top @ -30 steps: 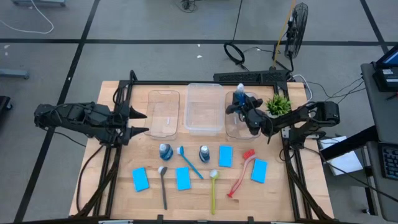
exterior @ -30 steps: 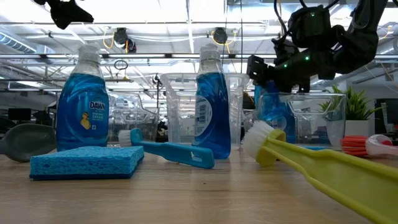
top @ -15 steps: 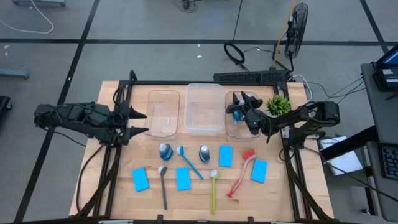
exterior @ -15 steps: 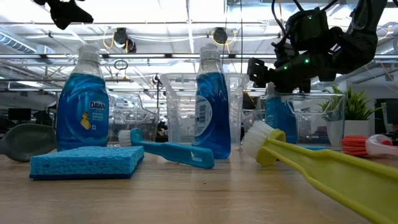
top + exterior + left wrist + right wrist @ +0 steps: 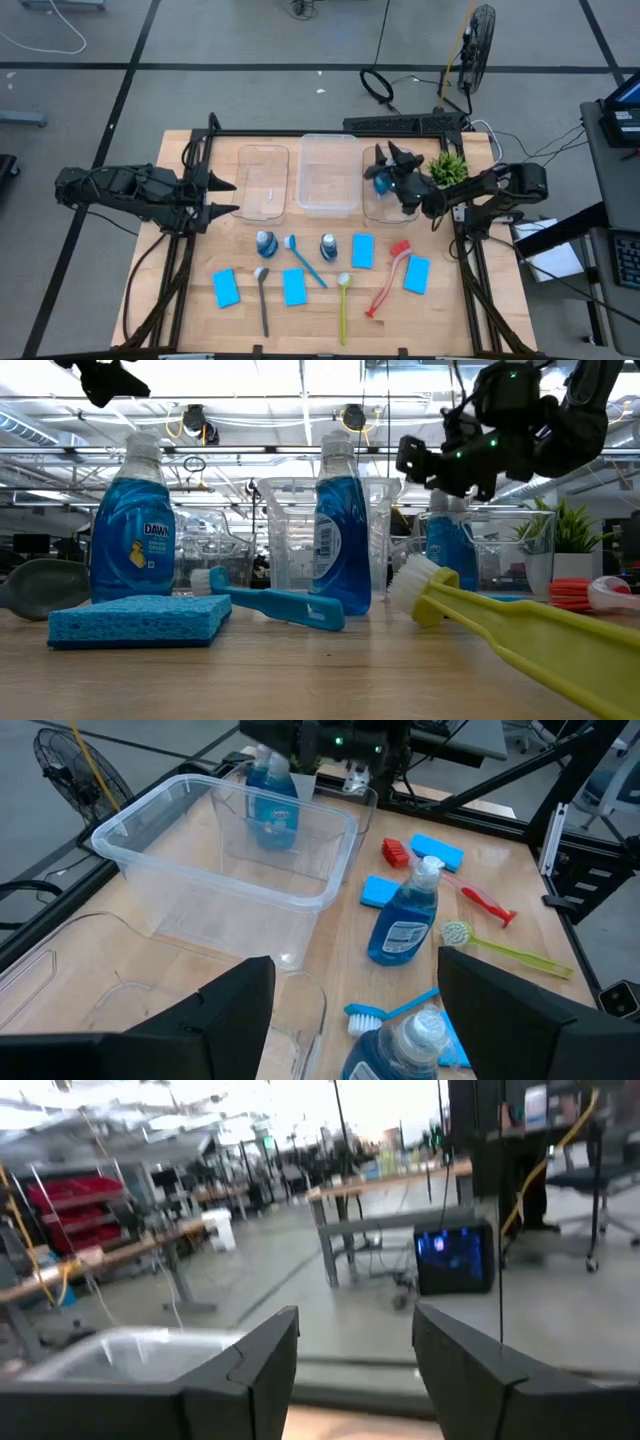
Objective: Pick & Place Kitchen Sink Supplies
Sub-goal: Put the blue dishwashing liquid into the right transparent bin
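Right gripper (image 5: 385,152) hovering above a tub (image 5: 385,208) — fingers spread, empty.
A blue bottle (image 5: 449,550) is standing directly beneath it — untouched.

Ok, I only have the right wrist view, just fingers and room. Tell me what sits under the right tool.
Observer: The right tool hangs open over the right-hand clear tub. A blue bottle stands upright inside it.
Operator: Say whether the tool grips it.
Observer: No. In the low view the tool is above the bottle's cap, with nothing clasped.
Operator: Report the left tool.
Observer: The left tool waits open at the table's left side, beside the left tub.
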